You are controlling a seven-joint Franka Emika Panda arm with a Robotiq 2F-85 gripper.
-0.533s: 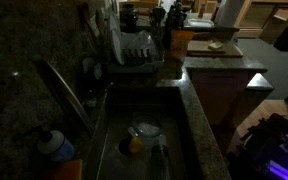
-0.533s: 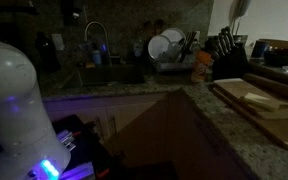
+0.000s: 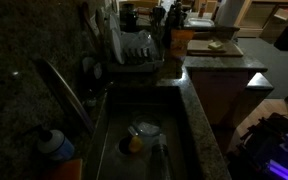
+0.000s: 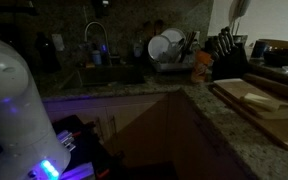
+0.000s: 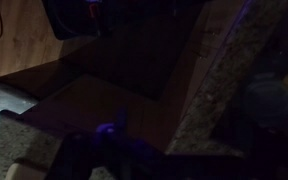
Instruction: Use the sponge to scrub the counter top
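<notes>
Sponge (image 3: 216,44) lies on the cutting board (image 3: 231,51), 1 o'clock in an exterior view. Hand (image 5: 106,142): too dark to tell whether spread or pressed together. Risk: poor light could cause a missed grasp, shoving the sponge across the cutting board.

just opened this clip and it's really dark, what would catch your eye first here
The big white robot arm fills the lower left corner of an exterior view, with purple light glowing at its foot. Next come the white plates standing behind the sink, bright against the dim kitchen. The pale sponge lies on the wooden cutting board at the far end of the counter top.
</notes>
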